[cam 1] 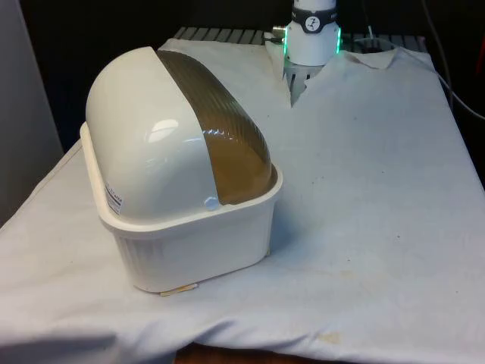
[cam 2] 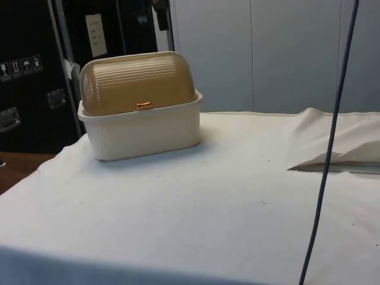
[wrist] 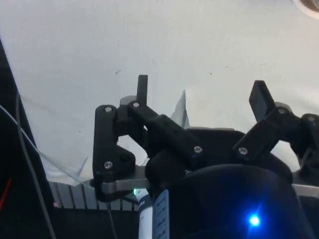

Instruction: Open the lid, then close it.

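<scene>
bread box (cam 2: 140,110) upper left, side view, lid (cam 2: 138,83) down | gripper (wrist: 200,97) wide, empty | risk: missing small handle (cam 2: 143,105), shoving box

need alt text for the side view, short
A cream bread box with its tinted brown roll-top lid shut stands on a table under a white cloth. A small orange handle sits at the lid's lower edge.

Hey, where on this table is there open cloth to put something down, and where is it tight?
Free: the wide stretch of white cloth on the front view's right of the bread box, up to the table's edge, and the cloth before its lid handle in the side view. Tight: the front view's left, where the box sits near the table's edge. The gripper hangs open above bare cloth.
</scene>
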